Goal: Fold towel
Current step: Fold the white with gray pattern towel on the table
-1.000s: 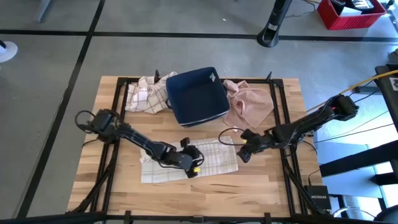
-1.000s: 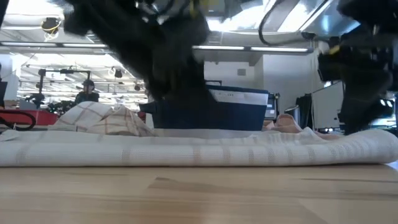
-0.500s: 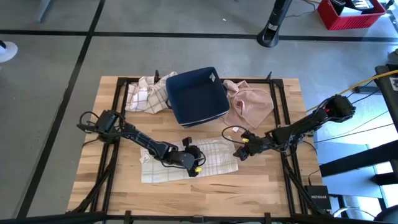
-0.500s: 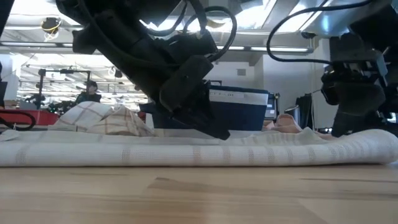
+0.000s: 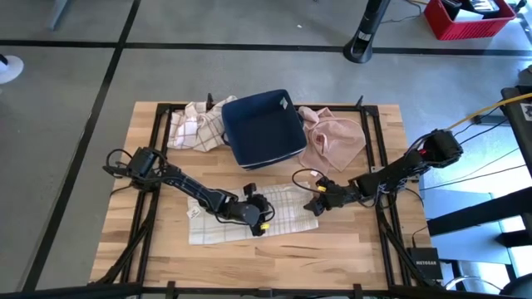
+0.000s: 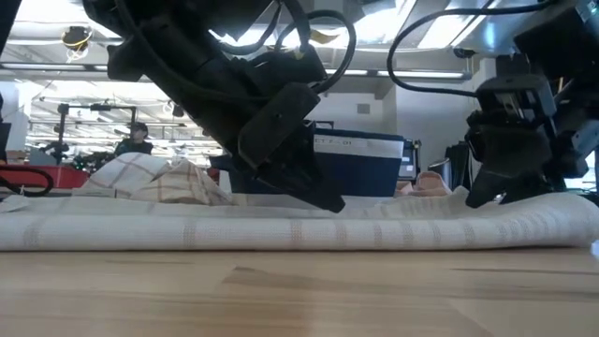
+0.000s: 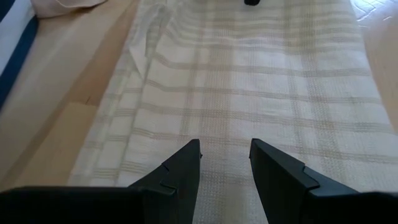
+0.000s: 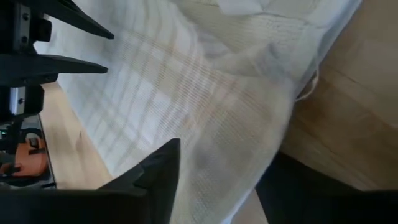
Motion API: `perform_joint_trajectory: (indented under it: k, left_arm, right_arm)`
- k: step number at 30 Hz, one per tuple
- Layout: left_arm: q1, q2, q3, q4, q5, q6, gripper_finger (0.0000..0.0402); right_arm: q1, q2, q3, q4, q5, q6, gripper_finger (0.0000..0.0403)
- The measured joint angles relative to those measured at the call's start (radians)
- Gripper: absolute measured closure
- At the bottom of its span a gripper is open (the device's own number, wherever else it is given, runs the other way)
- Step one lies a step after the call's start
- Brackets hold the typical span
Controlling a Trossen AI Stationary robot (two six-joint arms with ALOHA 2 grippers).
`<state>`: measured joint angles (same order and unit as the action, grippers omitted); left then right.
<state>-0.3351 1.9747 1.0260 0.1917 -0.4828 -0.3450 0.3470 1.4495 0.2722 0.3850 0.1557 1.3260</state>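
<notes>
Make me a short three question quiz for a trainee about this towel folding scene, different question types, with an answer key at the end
1. True or false: the left gripper is above the cream checked cotton towel lying flat on the wooden table.
2. Multiple choice: which edge of that towel does the right gripper meet? A) the edge nearest the right arm B) the edge nearest the left arm's base C) none, it is over the bin
3. Fill in: the crumpled pink cloth lies beside the dark blue ____ fabric bin.

Key:
1. True; its fingers stand apart over the weave.
2. A; towel cloth lies between its fingers in the right wrist view.
3. Square.
</notes>
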Motion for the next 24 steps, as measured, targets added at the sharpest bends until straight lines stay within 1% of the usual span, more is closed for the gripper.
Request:
perform_joint_trajectory:
  k: [7,11,12,14,18,21,24]
  left_arm:
    - [-0.011,0.0,0.0,0.002,0.002,-0.009,0.0269]
    - [-0.011,0.0,0.0,0.011,0.002,-0.009,0.0269]
    - [-0.012,0.0,0.0,0.025,0.002,-0.004,0.0269]
    - [-0.012,0.0,0.0,0.072,0.003,0.017,0.0269]
    - [-0.006,0.0,0.0,0.171,0.037,0.091,0.0269]
    - [0.013,0.008,0.001,0.202,0.06,0.1,0.0269]
    - [0.035,0.044,0.001,0.225,0.066,0.113,0.0269]
  right_arm:
    - [0.0,0.003,-0.001,0.008,0.014,-0.054,0.0317]
    - [0.0,0.005,-0.003,0.011,0.037,-0.119,0.0378]
    - [0.0,0.005,0.0,0.008,0.038,-0.149,0.0388]
    - [0.0,0.006,0.012,-0.003,0.038,-0.186,0.0391]
    - [0.0,0.006,0.02,-0.006,0.055,-0.201,0.0381]
    - [0.0,0.006,0.02,-0.001,0.055,-0.202,0.0394]
    - [0.0,0.006,0.02,0.005,0.05,-0.198,0.0393]
